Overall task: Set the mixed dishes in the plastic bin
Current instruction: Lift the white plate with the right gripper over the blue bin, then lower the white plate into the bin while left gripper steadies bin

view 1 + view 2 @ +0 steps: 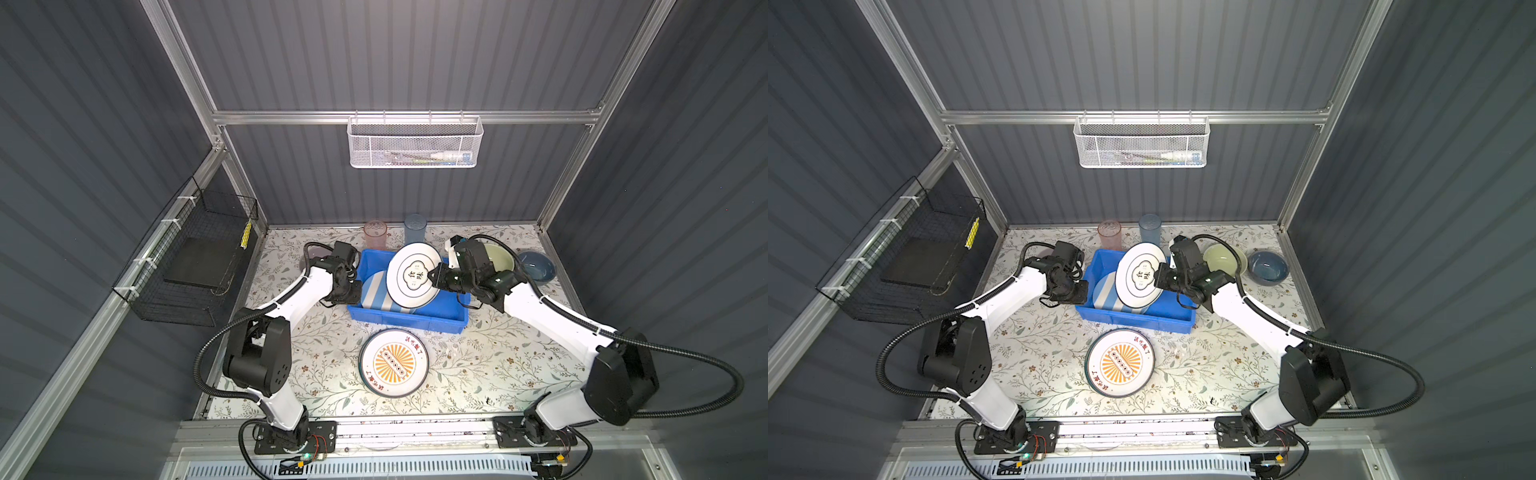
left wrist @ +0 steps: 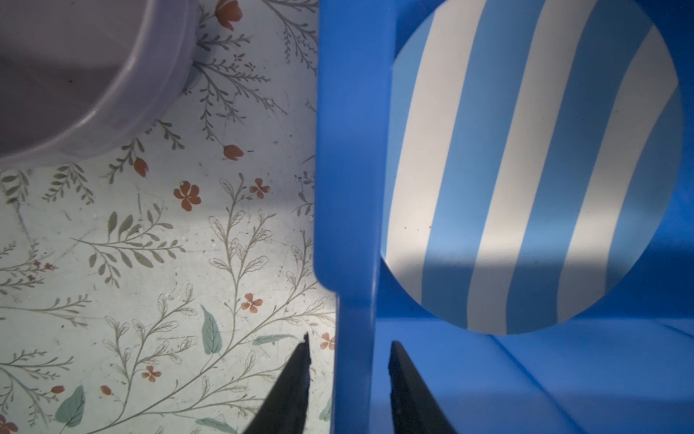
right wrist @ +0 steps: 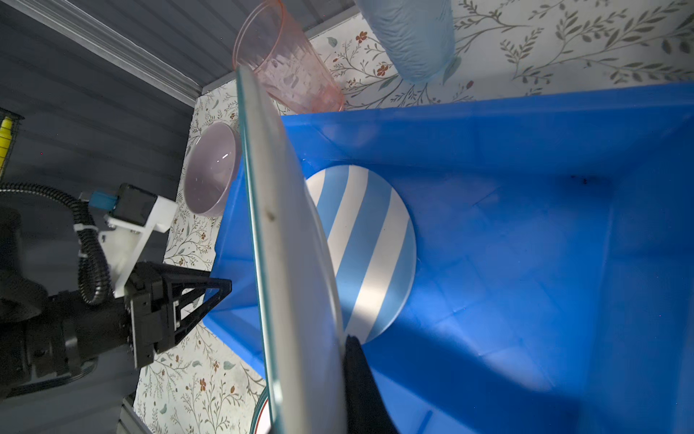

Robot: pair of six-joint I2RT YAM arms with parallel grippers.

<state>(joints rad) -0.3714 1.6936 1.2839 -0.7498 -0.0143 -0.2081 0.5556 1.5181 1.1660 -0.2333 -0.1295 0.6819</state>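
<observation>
My right gripper (image 1: 434,276) is shut on the rim of the white ringed plate (image 1: 413,274), holding it tilted over the blue plastic bin (image 1: 409,320). In the right wrist view one finger (image 3: 355,360) presses the plate's underside (image 3: 296,263); the other is hidden. A blue-white striped plate (image 2: 525,169) lies tilted in the bin. My left gripper (image 2: 348,340) is open and straddles the bin's left wall (image 2: 349,150), one finger outside and one inside, with small gaps on both sides. The orange sunburst plate (image 1: 394,362) lies on the cloth in front of the bin.
Pink tumbler (image 1: 375,233) and blue tumbler (image 1: 414,227) stand behind the bin. A lilac bowl (image 2: 75,75) sits left of it; a pale-green bowl (image 1: 500,257) and a dark-blue bowl (image 1: 537,266) sit right. White mesh basket (image 1: 414,143) and black wire basket (image 1: 195,257) hang on the walls.
</observation>
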